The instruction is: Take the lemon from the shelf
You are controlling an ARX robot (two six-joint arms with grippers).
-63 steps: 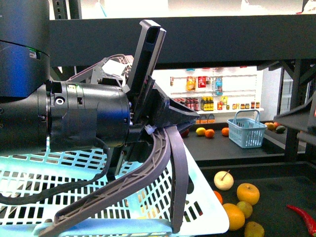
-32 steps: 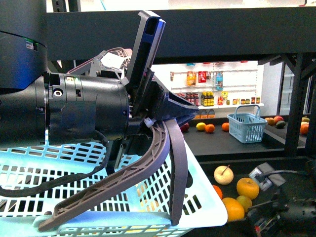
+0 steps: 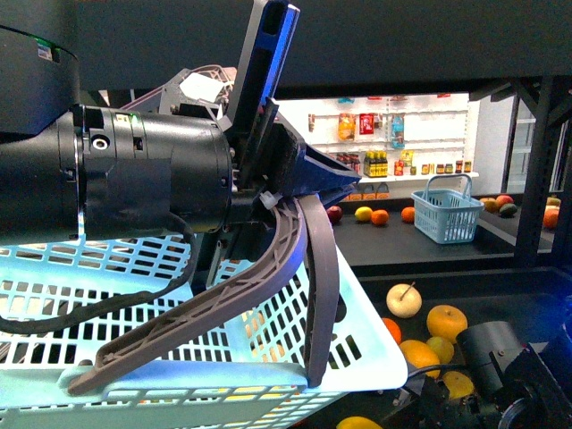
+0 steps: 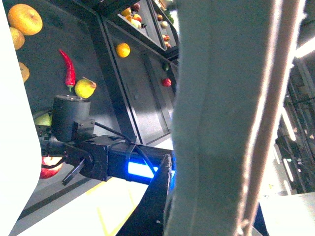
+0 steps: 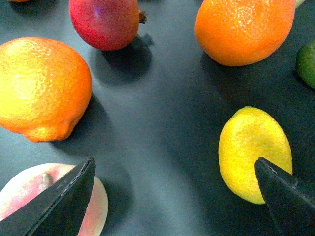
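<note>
Hovering right gripper (image 5: 173, 199), spread, beside lemon (image 5: 252, 150)

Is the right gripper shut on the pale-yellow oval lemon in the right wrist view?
No, the right gripper stands wide open, and the pale-yellow oval lemon lies on the dark flat shelf deck.

Layout: lemon (image 5: 255, 152) lies on the shelf (image 5: 162, 108) deck, just inside my right gripper (image 5: 172, 196) and partly covered by one fingertip (image 5: 285, 196). Apple (image 5: 24, 189) sits partly under the other fingertip, with a citrus (image 5: 42, 88) just beside it. More fruits lie on the deck beyond, apart from each other.

Front view: my left gripper (image 3: 293, 201) hangs over the crate (image 3: 375, 362), left of the fruit cluster. My right arm (image 3: 500, 375) is in front of that cluster. Small basket (image 3: 444, 219) stands on a deck far behind.
</note>
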